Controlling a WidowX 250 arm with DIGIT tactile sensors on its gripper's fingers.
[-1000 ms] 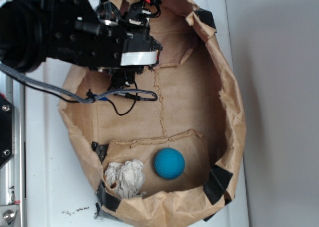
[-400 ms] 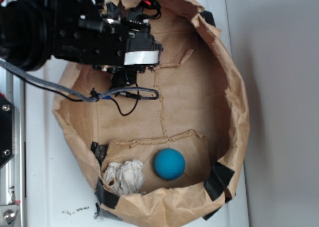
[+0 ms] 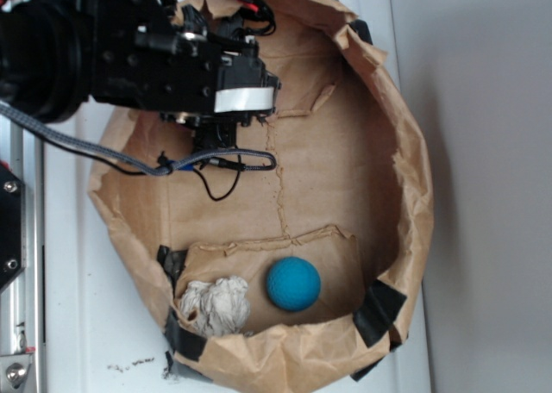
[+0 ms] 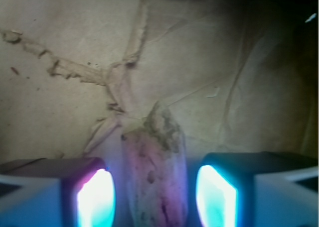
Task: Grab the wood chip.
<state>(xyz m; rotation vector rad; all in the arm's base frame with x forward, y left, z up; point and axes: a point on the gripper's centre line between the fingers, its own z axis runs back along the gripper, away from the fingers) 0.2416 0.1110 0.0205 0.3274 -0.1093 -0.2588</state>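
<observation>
In the wrist view the wood chip, a rough elongated sliver, lies on the paper floor between my gripper's two glowing pads. Small gaps show on both sides of the chip, so the jaws stand open around it. In the exterior view the gripper is lowered into the upper left of the brown paper bag, and the arm hides the chip there.
A blue ball and a crumpled whitish paper wad sit in the bag's lower pocket. Black cables loop below the gripper. The bag's raised walls surround the arm, and a torn seam runs down the floor.
The arm has stayed in nearly the same place inside the bag, and the bag's left wall has been pushed outward a little. Ball and wad have not moved.
</observation>
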